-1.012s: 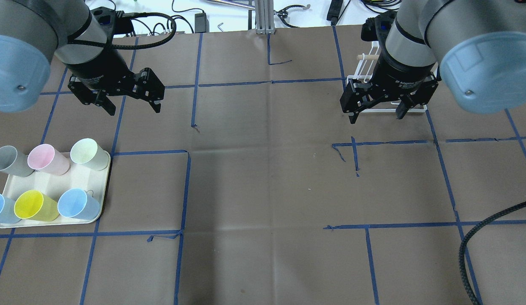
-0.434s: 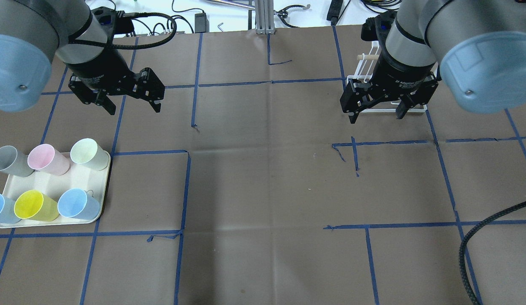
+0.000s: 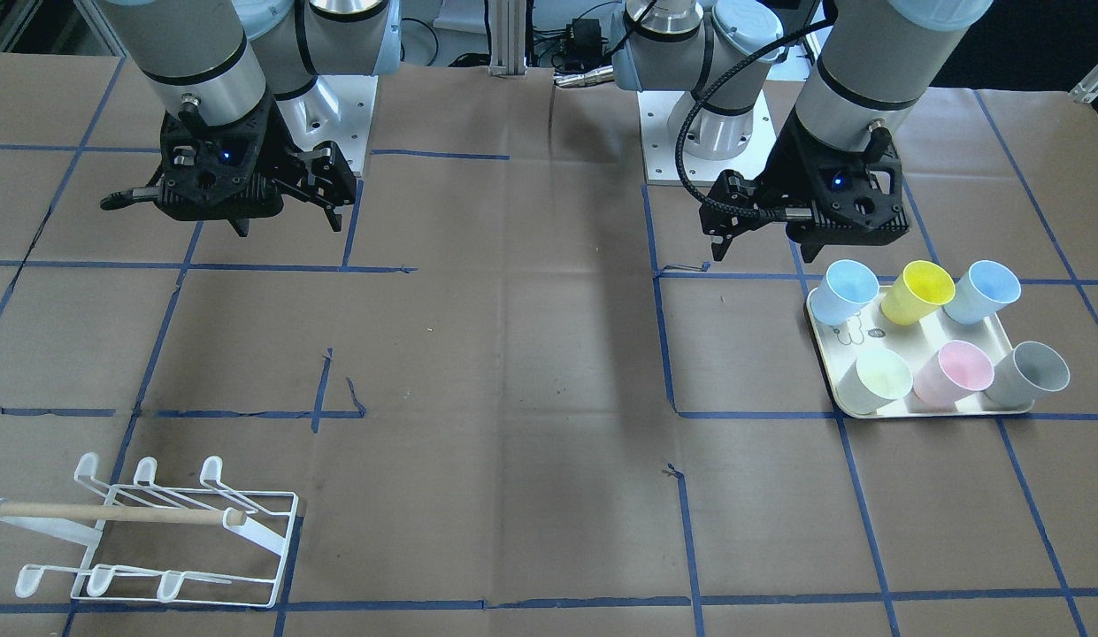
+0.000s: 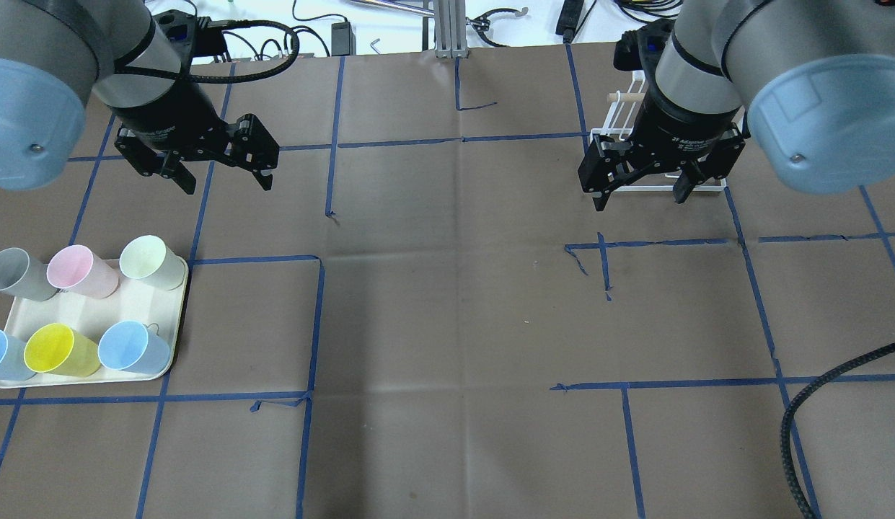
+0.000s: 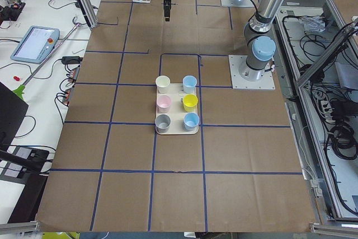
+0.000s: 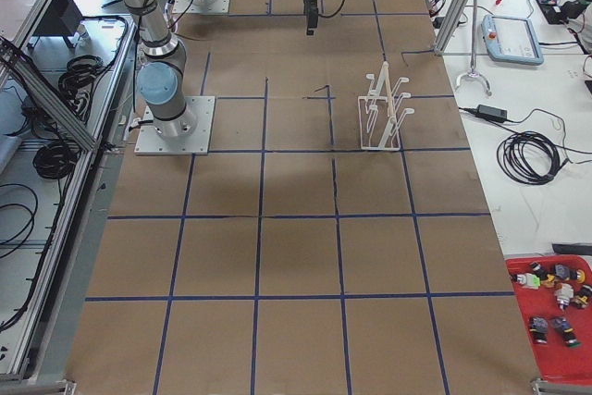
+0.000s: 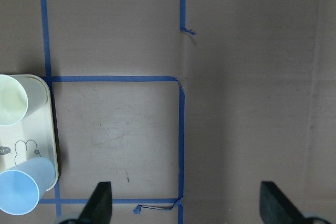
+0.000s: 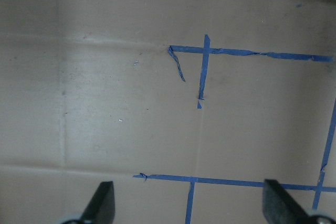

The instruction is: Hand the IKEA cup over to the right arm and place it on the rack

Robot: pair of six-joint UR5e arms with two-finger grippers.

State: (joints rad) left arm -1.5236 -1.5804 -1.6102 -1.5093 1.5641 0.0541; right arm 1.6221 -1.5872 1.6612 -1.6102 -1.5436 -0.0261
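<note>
Since the earlier frame the left black claw-fingered gripper (image 4: 227,186) has not visibly moved; the right black gripper (image 4: 639,200) is unmoved. Both are spread wide and empty. Six upright pastel plastic cups (image 4: 146,259) (two blue; one each yellow, green, pink, grey) stand on one cream rectangular tray (image 4: 79,313) on the left arm's side. One white wire rack (image 3: 115,513) sits on the right arm's side, hence, I judge, the handover.

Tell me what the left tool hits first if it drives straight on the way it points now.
Pointing straight down, the left tool would likely meet the brown paper table cover first, on or near a blue tape line. The cream tray sits off to the side, outside that line.
</note>
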